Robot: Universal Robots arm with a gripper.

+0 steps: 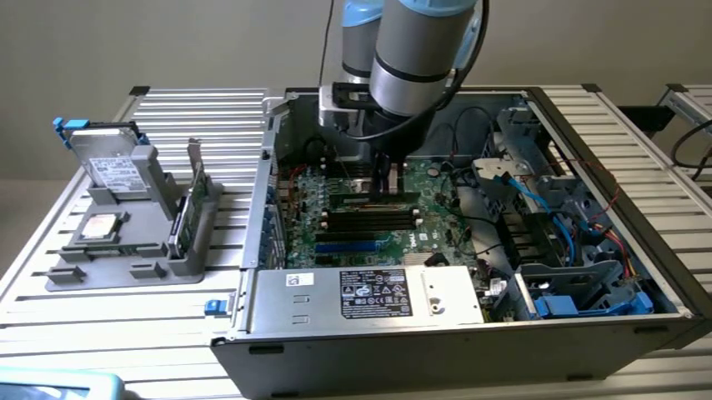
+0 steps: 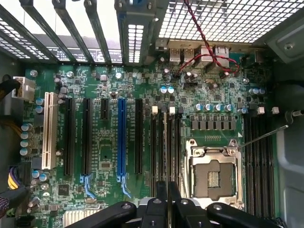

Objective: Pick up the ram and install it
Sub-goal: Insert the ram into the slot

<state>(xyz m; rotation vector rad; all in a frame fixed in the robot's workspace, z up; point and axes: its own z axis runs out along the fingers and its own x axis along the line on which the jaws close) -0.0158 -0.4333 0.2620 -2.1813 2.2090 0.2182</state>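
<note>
The ram, a long thin green circuit-board stick (image 1: 374,199), is clamped tight in the black gripper (image 1: 385,188), mid-frame over the green motherboard (image 1: 432,188).

Hand (image 2: 168,187) over the motherboard (image 2: 104,156), closed on the ram (image 2: 165,152).
The two dark fingers (image 2: 161,190) sit close together, pinching the thin ram edge-on along the black memory slots (image 2: 155,152), just beside the open silver processor socket (image 2: 213,178). Black expansion slots, one blue slot (image 2: 121,137) and one white slot (image 2: 47,130) lie parallel to it.
</note>
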